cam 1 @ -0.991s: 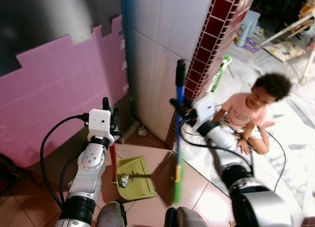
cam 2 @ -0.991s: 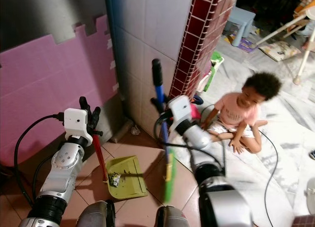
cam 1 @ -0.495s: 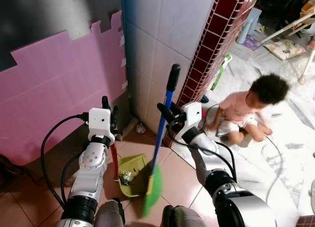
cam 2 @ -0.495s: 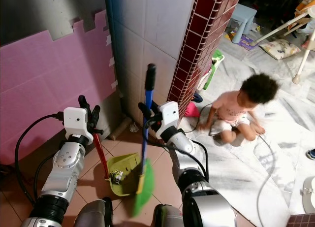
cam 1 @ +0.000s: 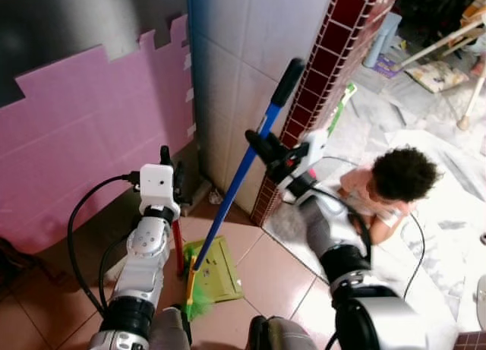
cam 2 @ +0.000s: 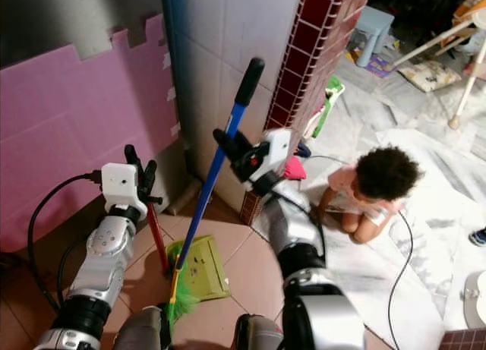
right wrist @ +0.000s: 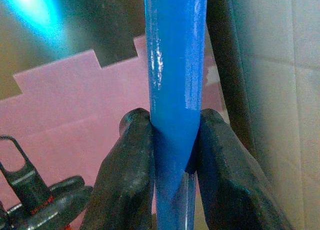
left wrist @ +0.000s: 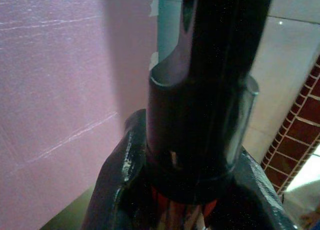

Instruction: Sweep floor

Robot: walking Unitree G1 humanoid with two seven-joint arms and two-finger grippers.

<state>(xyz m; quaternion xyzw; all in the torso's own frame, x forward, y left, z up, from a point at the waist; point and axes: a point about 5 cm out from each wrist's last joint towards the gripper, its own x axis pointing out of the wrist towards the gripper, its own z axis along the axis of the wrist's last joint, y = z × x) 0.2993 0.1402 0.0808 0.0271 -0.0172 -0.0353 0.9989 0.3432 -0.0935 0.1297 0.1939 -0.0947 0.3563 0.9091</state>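
A: Where is the broom (cam 1: 241, 168)?
B: Pinched in the right tool (cam 1: 267, 146), slanting down-left; its bristles touch the dustpan (cam 1: 216, 268), whose handle the left tool (cam 1: 168, 175) clamps.

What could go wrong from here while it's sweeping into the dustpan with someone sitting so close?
1. A person sits on the floor right beside the right arm; a swing of the broom or elbow could strike them.
2. A black cable lies on the floor near that person and could snag the robot's feet.
3. The right gripper pinches the blue broom handle between two fingers only; a hard push could twist it loose, missing the dustpan held by the left gripper.
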